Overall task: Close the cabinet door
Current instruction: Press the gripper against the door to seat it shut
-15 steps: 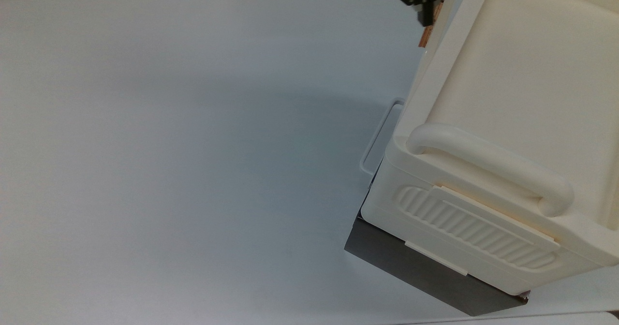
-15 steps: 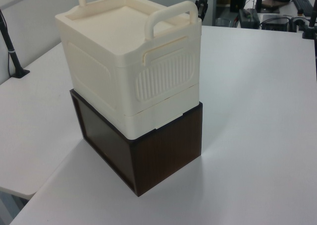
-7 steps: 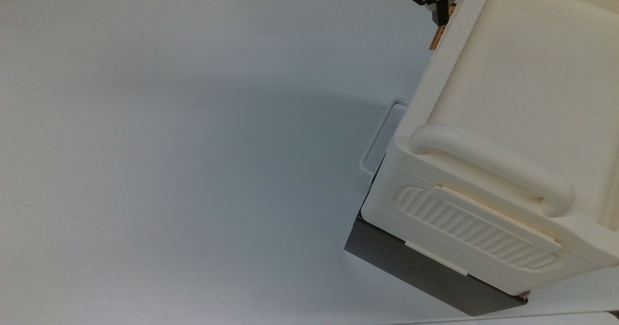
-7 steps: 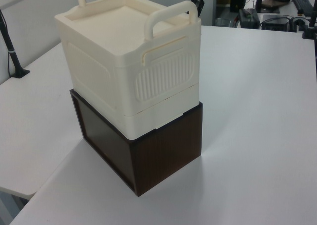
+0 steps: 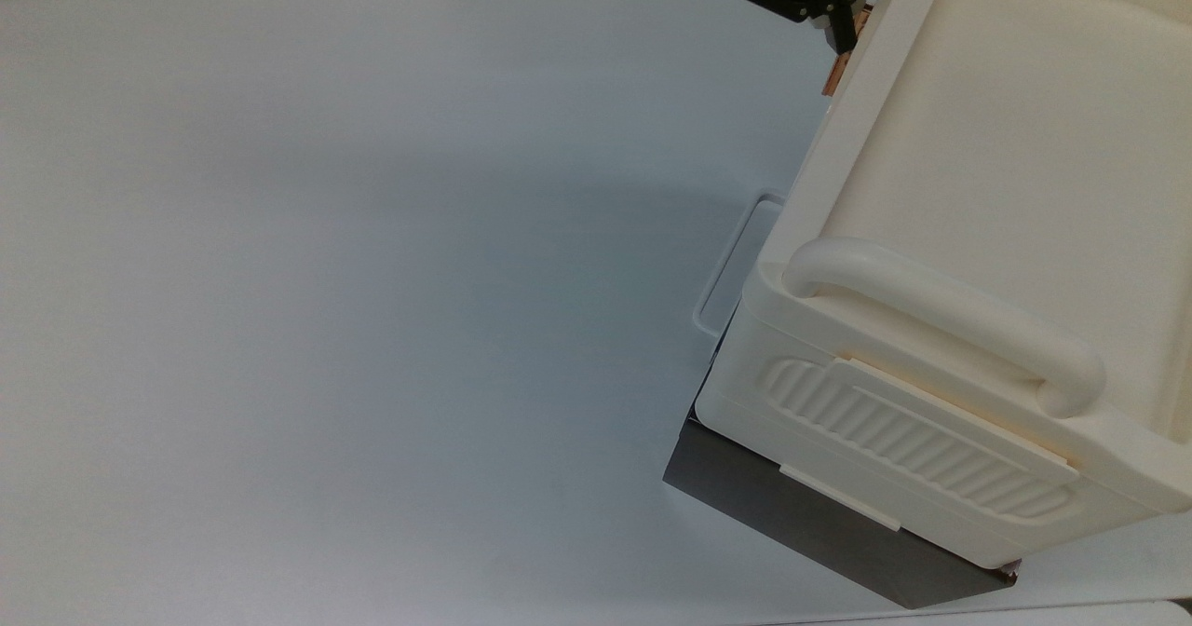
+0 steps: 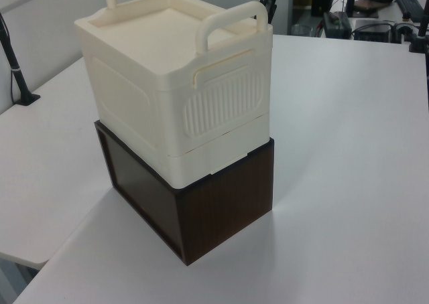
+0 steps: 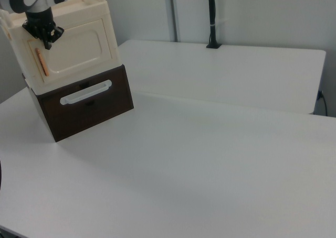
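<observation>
The cream cabinet (image 5: 987, 188) stands on a dark base (image 5: 801, 514) at the top view's right. Its thick grab handle (image 5: 941, 314) and ribbed side panel (image 5: 913, 440) face the camera. In the right view the cabinet door (image 7: 73, 45) lies flat against the cabinet's front, with its copper-orange bar handle (image 7: 41, 62) at the right view's left edge of the door. My gripper (image 7: 46, 38) hangs just above that handle, against the door's upper corner. The top view has the gripper (image 5: 833, 20) right over the copper handle (image 5: 836, 74).
The dark base carries a white drawer pull (image 7: 85, 93) on its front. A wide white table (image 5: 372, 281) stretches across the top view's left. Behind it a black pole (image 7: 211, 18) rises at the far edge in the right view. Desks with equipment (image 6: 375, 16) stand beyond.
The door has swung the last bit from slightly ajar to flat against the cabinet. The gripper followed it toward the top view's right, then drew back a little to the left.
</observation>
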Robot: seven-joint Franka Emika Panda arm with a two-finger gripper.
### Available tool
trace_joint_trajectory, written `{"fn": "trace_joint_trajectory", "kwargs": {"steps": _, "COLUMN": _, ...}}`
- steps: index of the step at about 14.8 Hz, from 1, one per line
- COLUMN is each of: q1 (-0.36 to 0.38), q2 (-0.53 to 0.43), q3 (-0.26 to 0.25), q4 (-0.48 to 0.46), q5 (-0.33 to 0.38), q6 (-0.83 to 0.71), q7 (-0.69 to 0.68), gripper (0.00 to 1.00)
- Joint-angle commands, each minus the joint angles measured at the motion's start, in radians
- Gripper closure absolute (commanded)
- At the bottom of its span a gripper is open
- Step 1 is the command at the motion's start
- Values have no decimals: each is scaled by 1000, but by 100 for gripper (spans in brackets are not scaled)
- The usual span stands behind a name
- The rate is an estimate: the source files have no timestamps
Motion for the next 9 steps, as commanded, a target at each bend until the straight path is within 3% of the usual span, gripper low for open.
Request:
{"fn": "trace_joint_trajectory", "kwargs": {"steps": 1, "q1": -19, "q2": -11, "q3": -10, "q4": -26, "q5": 78, "q6": -23, "q7": -117, "gripper": 100}}
{"fn": "trace_joint_trajectory", "kwargs": {"steps": 9, "q1": -41, "q2": -8, "q3": -8, "q4": -48, "q5": 168, "q6": -25, "q7": -228, "gripper": 100}}
